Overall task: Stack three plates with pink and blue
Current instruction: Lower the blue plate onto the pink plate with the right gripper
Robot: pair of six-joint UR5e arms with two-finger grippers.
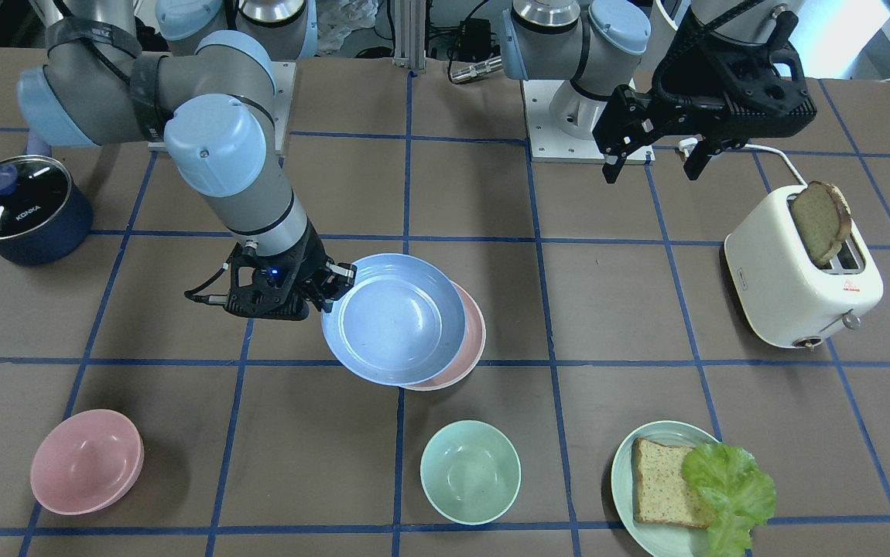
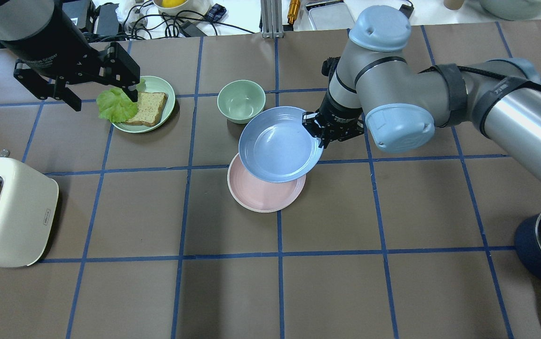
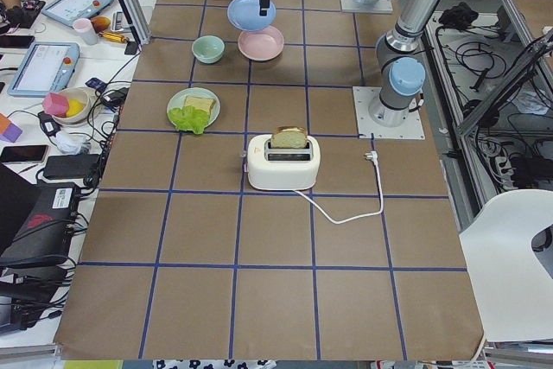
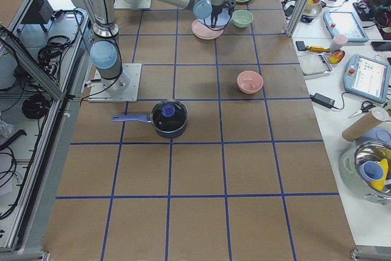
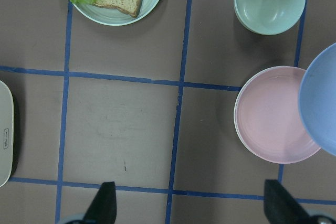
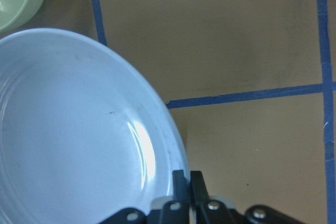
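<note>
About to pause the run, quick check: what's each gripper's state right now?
Left gripper: open, holding nothing.
Right gripper: closed on the blue plate, at its rim.

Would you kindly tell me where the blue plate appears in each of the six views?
Front-facing: blue plate at centre, overlapping the pink plate.
Overhead: centre, gripped by the right pincer.
Exterior left: top, next to the pink plate.
Exterior right: top centre, small.
Left wrist: right edge, cut off.
Right wrist: fills the lower left.
Shared landmark: the green bowl beside it, visible in every view.
</note>
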